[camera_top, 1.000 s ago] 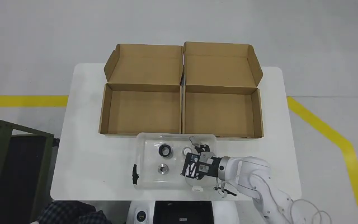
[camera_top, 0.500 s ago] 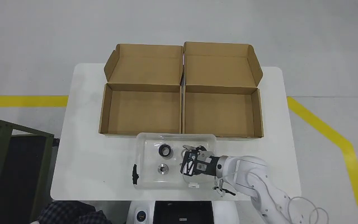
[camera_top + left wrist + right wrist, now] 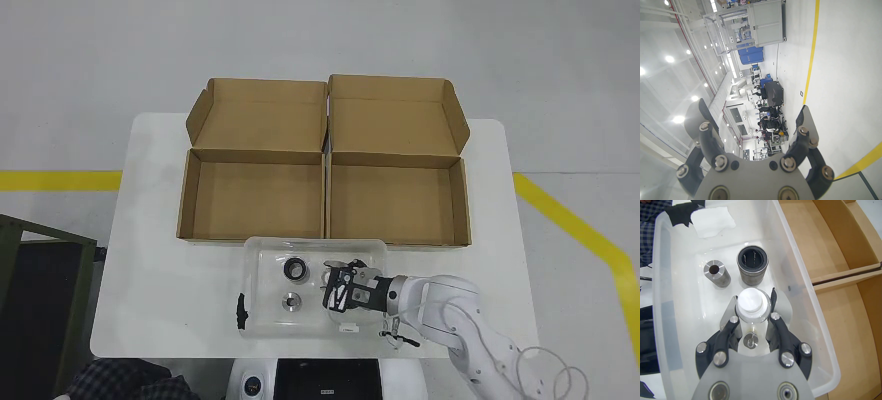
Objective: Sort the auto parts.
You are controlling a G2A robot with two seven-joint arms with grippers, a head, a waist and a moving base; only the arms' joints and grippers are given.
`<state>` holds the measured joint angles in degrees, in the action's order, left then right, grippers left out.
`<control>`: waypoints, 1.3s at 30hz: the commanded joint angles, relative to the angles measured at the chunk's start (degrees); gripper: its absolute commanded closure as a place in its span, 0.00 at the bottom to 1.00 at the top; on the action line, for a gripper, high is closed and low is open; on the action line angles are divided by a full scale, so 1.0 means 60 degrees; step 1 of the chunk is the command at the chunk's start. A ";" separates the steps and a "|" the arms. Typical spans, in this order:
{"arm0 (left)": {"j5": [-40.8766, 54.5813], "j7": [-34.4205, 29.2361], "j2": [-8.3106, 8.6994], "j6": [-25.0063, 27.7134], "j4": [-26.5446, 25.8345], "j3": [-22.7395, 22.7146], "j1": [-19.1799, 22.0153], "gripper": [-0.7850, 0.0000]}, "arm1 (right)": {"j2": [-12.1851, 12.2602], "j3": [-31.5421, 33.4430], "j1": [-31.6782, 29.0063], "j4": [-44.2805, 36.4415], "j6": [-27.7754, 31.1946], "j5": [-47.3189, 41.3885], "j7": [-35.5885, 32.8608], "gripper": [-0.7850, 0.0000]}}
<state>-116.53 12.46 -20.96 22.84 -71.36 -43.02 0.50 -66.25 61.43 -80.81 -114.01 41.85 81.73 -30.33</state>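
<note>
My right gripper [image 3: 754, 295] is down inside the clear plastic bin [image 3: 791, 249], shut on a white cylindrical part [image 3: 750, 303] with a shiny flange. Its fingers press on the flange from both sides. A black-ended linear bearing [image 3: 752, 265] and a steel bushing [image 3: 716, 273] stand upright just beyond the white part. A small metal piece [image 3: 750, 341] lies under the gripper. From above, the right gripper [image 3: 338, 285] sits in the bin [image 3: 255, 290] near the bearing [image 3: 295, 269] and bushing [image 3: 291, 302]. My left gripper [image 3: 753, 106] is open, holds nothing and points out into the room.
Two open cardboard boxes [image 3: 252, 200] [image 3: 390, 203] stand side by side just behind the bin. A black clip [image 3: 241, 310] sits at the bin's left wall. White paper [image 3: 712, 220] is on the inside of the bin's far end.
The right gripper has slid a little to the left inside the bin and come around the white part. The bearing and bushing have stayed put.
</note>
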 commanded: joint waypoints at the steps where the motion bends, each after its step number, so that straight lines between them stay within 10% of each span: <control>1: 0.0000 0.0000 0.0000 0.0000 0.0000 0.0000 0.0000 0.00 | 0.0023 0.0069 -0.0037 -0.0083 0.0086 -0.0190 0.0066 1.00; 39: 0.0000 0.0000 0.0000 0.0000 0.0000 0.0000 0.0000 0.00 | 0.0404 0.2422 -0.0031 0.0321 0.0876 -0.5198 0.3100 1.00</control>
<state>-116.53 12.46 -20.96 22.84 -71.36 -43.02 0.50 -63.91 75.40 -81.22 -111.82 47.21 50.64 -11.54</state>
